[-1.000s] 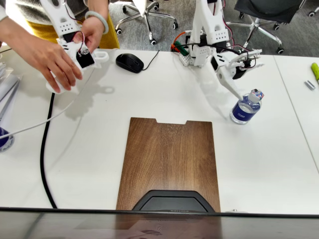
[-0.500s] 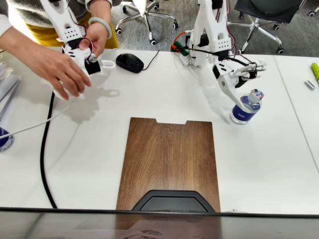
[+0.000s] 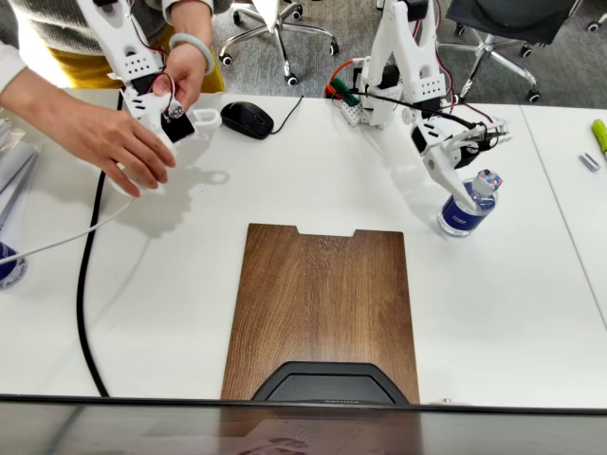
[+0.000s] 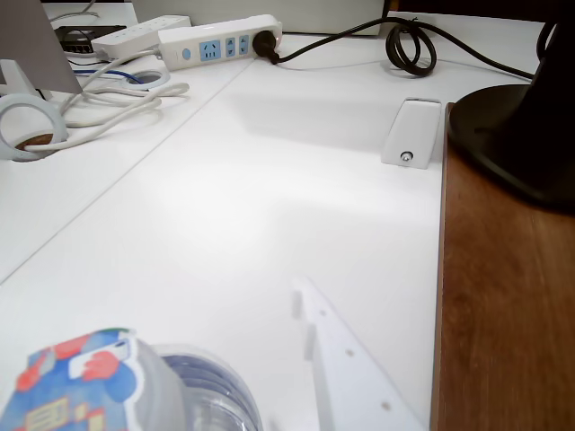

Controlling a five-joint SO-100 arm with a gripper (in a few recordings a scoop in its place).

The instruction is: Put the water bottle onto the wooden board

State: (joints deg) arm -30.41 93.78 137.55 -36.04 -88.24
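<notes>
The water bottle [image 3: 465,209], clear with a blue label and a white cap, stands upright on the white table to the right of the wooden board [image 3: 322,299]. My white gripper [image 3: 477,171] is open right at the bottle. Its long finger [image 3: 448,180] slants down along the bottle's left side, and the other jaw is held apart above the cap. In the wrist view the bottle [image 4: 126,391] fills the lower left, the finger [image 4: 346,368] lies just right of it, and the board [image 4: 503,296] runs along the right edge.
A black monitor stand base [image 3: 322,383] rests on the board's near end. A black mouse [image 3: 247,118] lies at the back, and a black cable [image 3: 83,284] runs on the left. A person's hands [image 3: 114,133] work at the far left. A power strip [image 4: 216,43] lies beyond.
My gripper has barely moved, and its long finger still slants down beside the bottle. The bottle and the board have stayed in place.
</notes>
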